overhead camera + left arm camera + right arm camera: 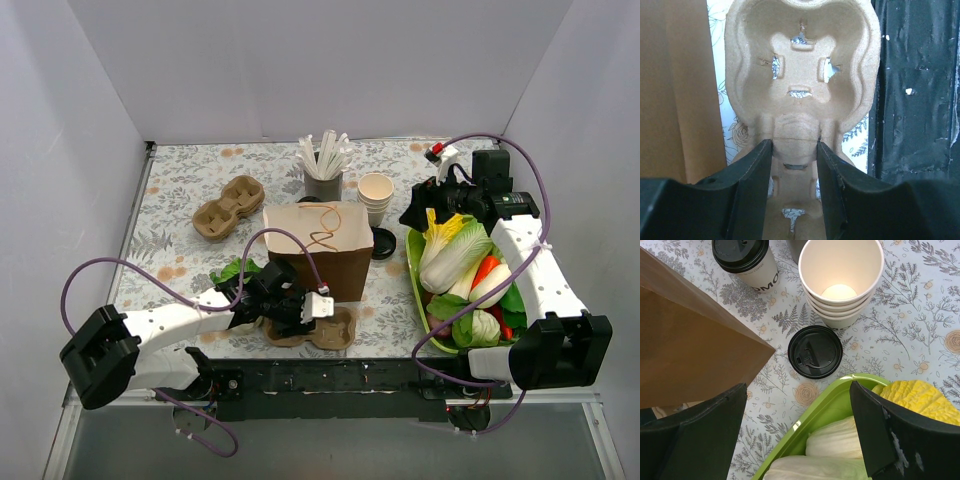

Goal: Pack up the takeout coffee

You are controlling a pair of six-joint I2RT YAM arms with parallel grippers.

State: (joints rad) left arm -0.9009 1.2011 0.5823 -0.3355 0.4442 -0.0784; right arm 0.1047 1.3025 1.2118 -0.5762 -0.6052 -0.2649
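The takeout coffee (747, 262), a cream cup with a black lid, stands upright behind the brown paper bag (685, 345); in the top view the bag (320, 255) hides nearly all of it. My right gripper (797, 390) is open and empty, hovering over the green tray's rim near a loose black lid (815, 351), well short of the coffee; it also shows in the top view (412, 215). My left gripper (794, 145) is shut on the middle ridge of a cardboard cup carrier (800, 65), which lies in front of the bag (328, 330).
A stack of lidless cream cups (376, 195) and a grey cup of white sticks (323, 175) stand behind the bag. A green tray (412, 270) of vegetables lies at the right. A second carrier (228, 208) lies at the back left. A black rail (915, 90) borders the near edge.
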